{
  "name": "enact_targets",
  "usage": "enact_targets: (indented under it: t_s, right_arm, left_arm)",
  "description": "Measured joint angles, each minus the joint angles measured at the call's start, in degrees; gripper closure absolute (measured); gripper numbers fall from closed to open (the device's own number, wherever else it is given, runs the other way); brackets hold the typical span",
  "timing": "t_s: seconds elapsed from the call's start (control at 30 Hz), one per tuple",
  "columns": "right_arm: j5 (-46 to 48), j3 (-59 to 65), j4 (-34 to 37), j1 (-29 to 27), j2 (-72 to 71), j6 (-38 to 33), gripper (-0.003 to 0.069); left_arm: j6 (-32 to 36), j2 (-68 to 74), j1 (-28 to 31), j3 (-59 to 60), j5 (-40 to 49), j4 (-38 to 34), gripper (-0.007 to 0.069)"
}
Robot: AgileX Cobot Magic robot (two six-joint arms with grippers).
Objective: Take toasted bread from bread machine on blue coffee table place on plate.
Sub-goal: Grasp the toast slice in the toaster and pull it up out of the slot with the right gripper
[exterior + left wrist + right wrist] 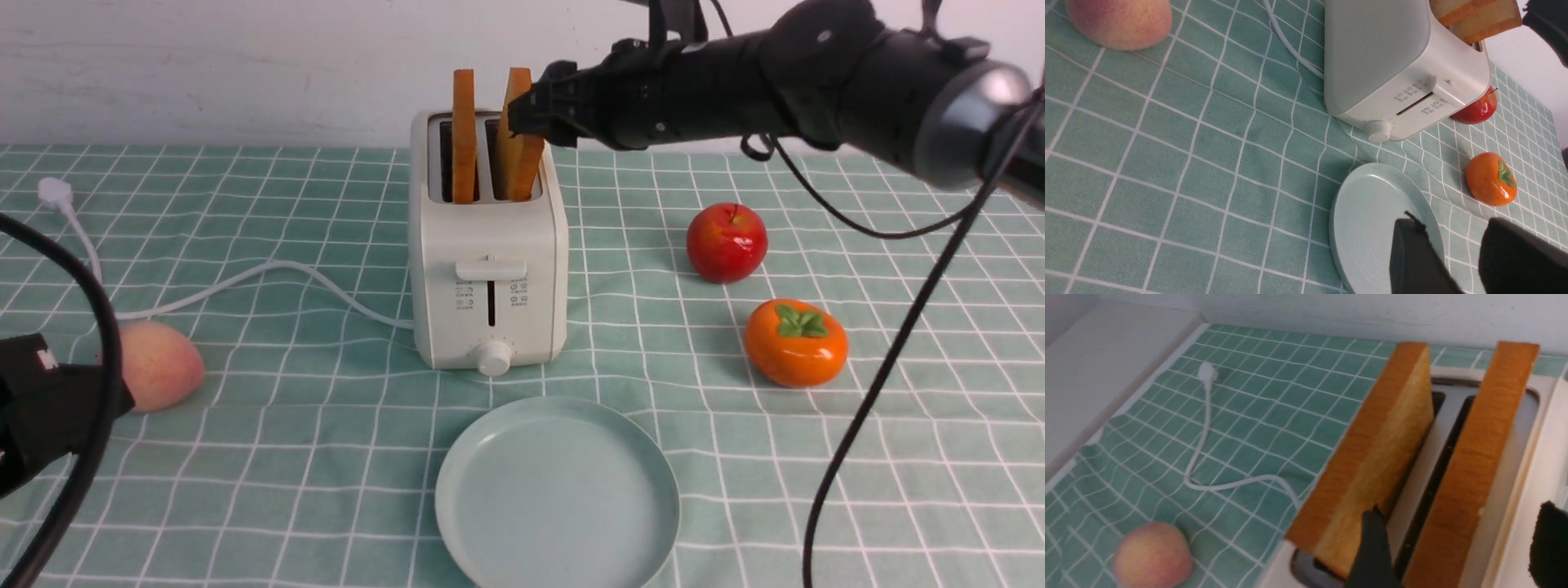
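Two toast slices (pixel 464 135) stand in the cream toaster (pixel 488 269) on the mint table (pixel 245 384) — plate (pixel 558 498) just in front.

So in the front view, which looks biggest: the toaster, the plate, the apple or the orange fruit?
1. Toaster and plate: too alike to rank; the plate sits nearer the camera.
2. Orange fruit.
3. Red apple: only slightly smaller-looking, and farther away, so unsure.

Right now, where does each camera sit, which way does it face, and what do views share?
Front view: between the arms, facing forward at the bread machine; left arm at the left edge, right gripper at the toasted bread.
Left wrist view: over the blue coffee table, facing plate and bread machine; left gripper shows.
Right wrist view: above the slots, looking down on both slices; gripper fingers show.
Shared: the peach, in all three.
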Motion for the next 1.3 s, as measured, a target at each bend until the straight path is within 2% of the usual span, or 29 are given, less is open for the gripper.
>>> enact_targets:
  t_s: [0.07, 0.17, 0.23, 0.33, 0.4, 0.5, 1.13, 1.3]
  right_arm:
    - [-2.7, 0.0, 1.8, 0.0, 1.5, -1.5, 0.0194]
    - [-3.5, -0.2, 3.7, 0.0, 1.7, -1.9, 0.0263]
    - [-3.5, -0.3, 4.6, 0.0, 1.7, -2.1, 0.0335]
    - [-2.7, -0.3, 5.3, 0.0, 1.7, -2.2, 0.0516]
    - [-1.9, -0.3, 6.1, 0.0, 1.7, -2.2, 0.0605]
    - [-1.4, -0.4, 6.4, 0.0, 1.7, -3.5, 0.0664]
    - [4.2, -1.7, 5.3, 0.0, -5.3, -5.8, 0.0678]
    - [7.8, -1.7, 0.9, -0.1, -8.8, -5.2, 0.0677]
  left_arm:
    - [0.0, 0.0, 0.0, 0.0, 0.9, 0.0, 0.0387]
    - [0.0, 0.0, 0.0, 0.0, 1.8, 0.0, 0.0386]
    - [0.0, 0.0, 0.0, 0.0, 1.9, 0.0, 0.0386]
    - [0.0, 0.0, 0.0, 0.0, 1.9, 0.0, 0.0386]
    - [0.0, 0.0, 0.0, 0.0, 1.9, 0.0, 0.0386]
    - [0.0, 0.0, 0.0, 0.0, 1.8, 0.0, 0.0386]
    - [0.2, 0.0, 0.0, 0.0, 2.0, 0.3, 0.0386]
    - [0.2, 0.0, 0.0, 0.0, 2.5, 0.4, 0.0386]
